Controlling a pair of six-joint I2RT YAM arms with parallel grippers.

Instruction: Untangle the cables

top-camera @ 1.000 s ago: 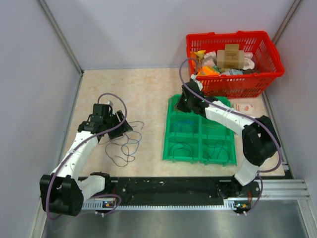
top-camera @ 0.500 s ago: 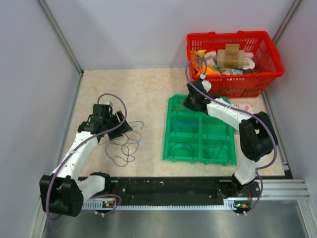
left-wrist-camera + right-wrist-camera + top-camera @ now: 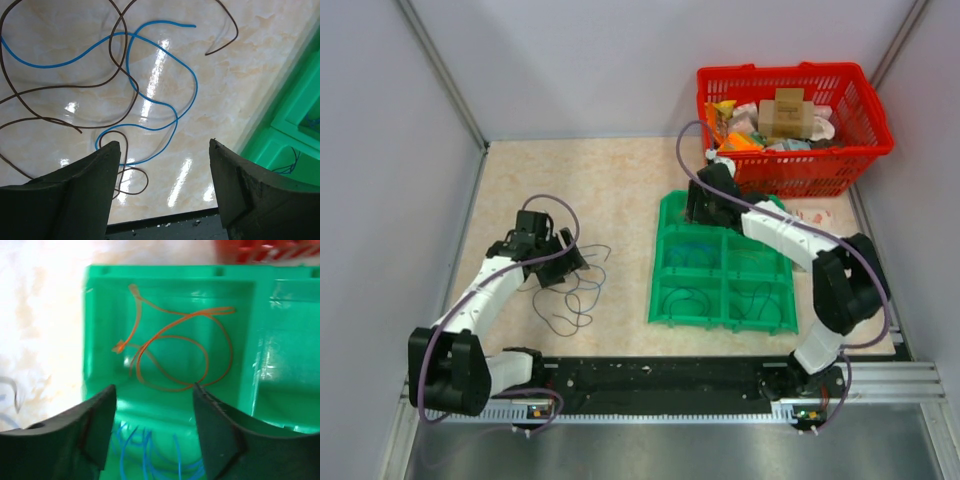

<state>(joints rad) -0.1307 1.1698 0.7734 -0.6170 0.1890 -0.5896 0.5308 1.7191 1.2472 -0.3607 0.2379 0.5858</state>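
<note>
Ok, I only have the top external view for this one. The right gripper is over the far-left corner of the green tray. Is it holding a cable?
Observer: No. The right wrist view shows the right gripper open, with an orange cable lying loose in the green tray compartment below it.
Operator: And the left gripper, is anything pinched there?
Observer: Nothing. The left gripper is open above the table, where a blue cable and a brown cable cross each other, neither one between the fingers.
</note>
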